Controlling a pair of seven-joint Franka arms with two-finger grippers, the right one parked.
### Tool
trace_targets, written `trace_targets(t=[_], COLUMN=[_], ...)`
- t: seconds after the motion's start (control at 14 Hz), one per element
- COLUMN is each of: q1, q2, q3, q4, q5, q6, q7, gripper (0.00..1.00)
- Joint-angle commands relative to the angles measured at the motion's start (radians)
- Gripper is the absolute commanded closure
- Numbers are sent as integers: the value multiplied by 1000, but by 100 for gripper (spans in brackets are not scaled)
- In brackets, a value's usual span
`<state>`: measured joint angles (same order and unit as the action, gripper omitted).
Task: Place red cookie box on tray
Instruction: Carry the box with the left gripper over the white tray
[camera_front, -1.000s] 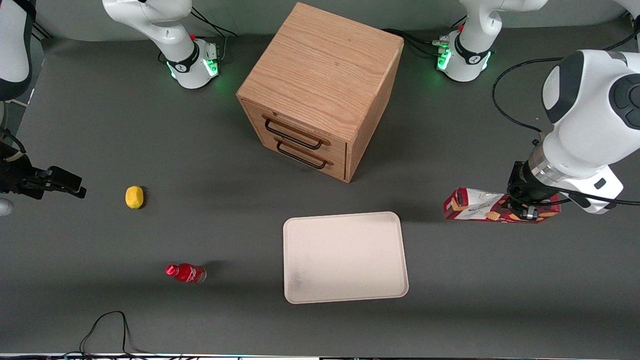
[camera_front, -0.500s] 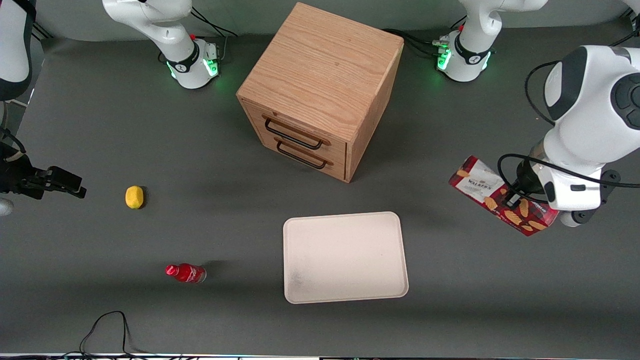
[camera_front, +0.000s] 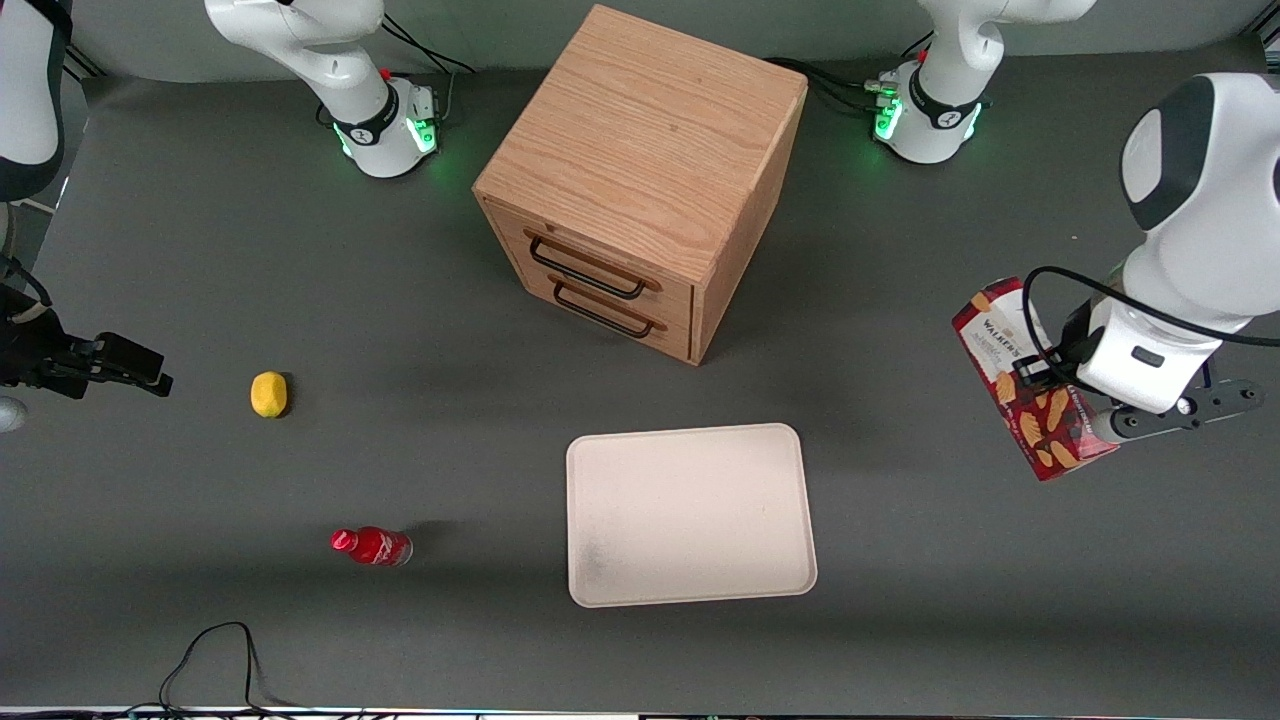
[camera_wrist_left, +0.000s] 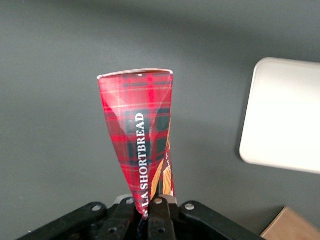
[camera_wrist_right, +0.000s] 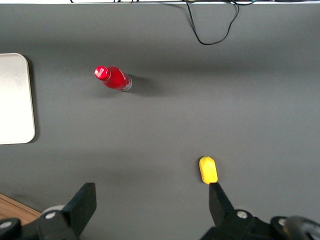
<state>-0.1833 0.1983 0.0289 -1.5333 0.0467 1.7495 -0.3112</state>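
Pickup looks done: our pincer (camera_front: 1040, 375) is clamped on the red cookie box (camera_front: 1025, 385), and in the wrist view the fingers (camera_wrist_left: 159, 216) pinch one narrow end while the rest of the box juts out over bare table (camera_wrist_left: 50, 125). We judge the box to be lifted, hanging tilted at the working arm's end of the table with nothing under it. The tray (camera_front: 690, 515) lies flat with nothing on it, nearer the front camera than the wooden drawer cabinet (camera_front: 640, 180) and well apart from the box. What is left, as we read it, is the lowering to the table beside the tray and the release. The small red bottle (camera_front: 372, 546) and the yellow lemon (camera_front: 268, 393) sit toward the parked arm's end, out of the way.
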Motion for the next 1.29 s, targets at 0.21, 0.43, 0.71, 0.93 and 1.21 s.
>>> trace_targets(t=[0.21, 0.43, 0.71, 0.93, 1.21], q1=[-7, -13, -59, -113, -195], q2=[-13, 1, 107, 206, 367], q3=[6, 6, 5, 3, 5], q4=[39, 41, 137, 258, 461], q5=[-11, -24, -64, -62, -54], q6=[-54, -53, -56, -74, -87], q7=[129, 132, 121, 74, -78], gripper=[100, 100, 100, 100, 100])
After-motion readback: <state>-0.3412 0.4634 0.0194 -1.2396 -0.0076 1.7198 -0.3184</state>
